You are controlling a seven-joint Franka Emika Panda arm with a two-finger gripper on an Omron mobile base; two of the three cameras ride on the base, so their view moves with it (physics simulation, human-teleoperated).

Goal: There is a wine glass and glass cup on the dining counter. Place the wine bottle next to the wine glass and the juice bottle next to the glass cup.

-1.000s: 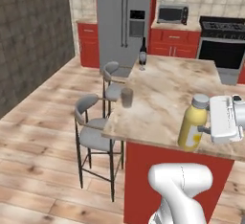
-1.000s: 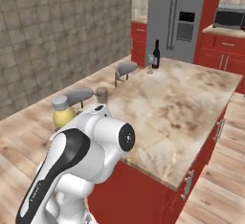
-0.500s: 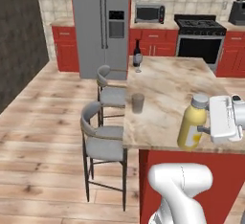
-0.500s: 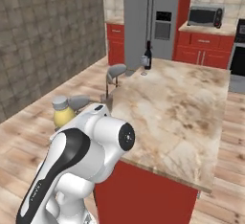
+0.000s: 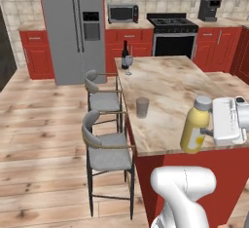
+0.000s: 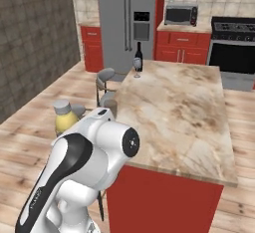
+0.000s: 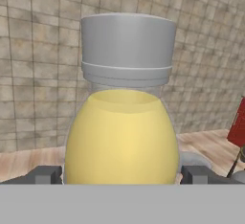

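Jaws stood clamped on the rounded yellow plastic juice bottle with the pale cap, one dark finger tip pressed to each flank of its body; I recorded the gripper as holding it upright. From the left base camera I saw the juice bottle held above the near end of the large island desk with the beige-brown marbled top and red cabinet base; whether its bottom touched the top I could not tell. From the right base camera the bottle showed past the arm's white shoulder, off the desk's left edge as that camera saw it.

I noted the short clear-greyish stemless glass cup standing upright on the desk near its left edge, apart from the held bottle. At the far left corner of the desk the dark, nearly black wine bottle with the slim neck stood upright, with the small clear stemmed wine glass just beside it. The right base camera confirmed that pairing: wine bottle and wine glass close together at the far corner.

Two grey-seated stools with dark frames stood on the wooden floor along the desk's left side.
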